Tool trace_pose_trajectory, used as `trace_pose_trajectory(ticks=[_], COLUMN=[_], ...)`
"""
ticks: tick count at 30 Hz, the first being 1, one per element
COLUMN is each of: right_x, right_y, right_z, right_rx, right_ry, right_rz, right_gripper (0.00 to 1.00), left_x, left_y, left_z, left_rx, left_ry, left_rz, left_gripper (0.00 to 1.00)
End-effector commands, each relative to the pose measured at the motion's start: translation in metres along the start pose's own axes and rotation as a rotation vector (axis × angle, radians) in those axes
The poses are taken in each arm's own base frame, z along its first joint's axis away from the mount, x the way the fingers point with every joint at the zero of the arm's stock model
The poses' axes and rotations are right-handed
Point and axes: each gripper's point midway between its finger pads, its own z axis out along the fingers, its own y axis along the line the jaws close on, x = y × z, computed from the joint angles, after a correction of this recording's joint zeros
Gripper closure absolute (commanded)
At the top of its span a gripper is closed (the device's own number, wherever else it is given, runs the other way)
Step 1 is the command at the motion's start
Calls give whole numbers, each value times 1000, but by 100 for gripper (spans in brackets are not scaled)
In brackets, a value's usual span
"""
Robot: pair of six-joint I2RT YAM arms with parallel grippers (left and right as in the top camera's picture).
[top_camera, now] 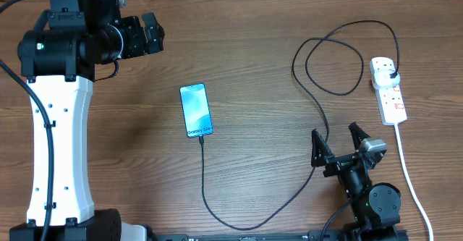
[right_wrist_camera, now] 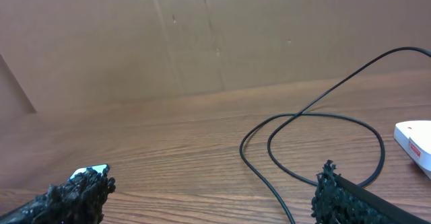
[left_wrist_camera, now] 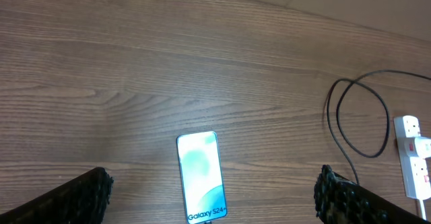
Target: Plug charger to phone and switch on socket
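The phone (top_camera: 196, 110) lies flat with its screen lit, mid-table. The charger (top_camera: 318, 89), a thin black cable, meets the phone's near end, curves along the front, loops at the back right and ends in a white plug seated in the socket (top_camera: 391, 100), a white power strip. My left gripper (top_camera: 153, 32) hovers high at the back left; in its wrist view the phone (left_wrist_camera: 201, 177) lies between its open fingers (left_wrist_camera: 91, 192). My right gripper (top_camera: 337, 138) stands open and empty just left of the strip, beside the cable (right_wrist_camera: 323, 116).
The strip's white cord (top_camera: 409, 176) runs toward the front right edge. The left arm's white column (top_camera: 61, 147) fills the left side. A brown wall (right_wrist_camera: 202, 35) rises behind the table.
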Motion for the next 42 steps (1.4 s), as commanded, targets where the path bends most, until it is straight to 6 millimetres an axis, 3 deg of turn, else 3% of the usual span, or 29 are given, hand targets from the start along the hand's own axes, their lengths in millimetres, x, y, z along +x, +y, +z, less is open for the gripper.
trace_pose_trajectory(ticks=[1,5,8,11,14,19,26,33,42], right_x=[2,2,2,2,2,1,2,2,2], right_y=[-1,-1,-1,-1,-1,-1,-1,-1,-1], right_z=[0,0,0,0,0,0,0,0,0], right_rx=[2,2,2,2,2,2,2,2,2], right_ry=[-5,-5,-5,-5,-5,-5,-5,-5,-5], right_rz=[1,1,1,1,1,1,1,1,1], right_gripper=[0,0,0,0,0,0,0,0,0], left_x=[-3,0,19,52,99,137,138,143,153], left_y=[-2,-5,-2,5,24,53,59,59,61], left_z=[-1,-16,-22,-23,-26,-25,-12,-20,-24], left_rx=[-2,5,0,-11,-68,-168,-108,-43,-24], left_ry=[-11,-37,-20,27,74,16,-304,-619,-859], left_rz=[23,29,25,14,14,24,71,120,239], left_gripper=[0,0,0,1,0,0,1,0,0])
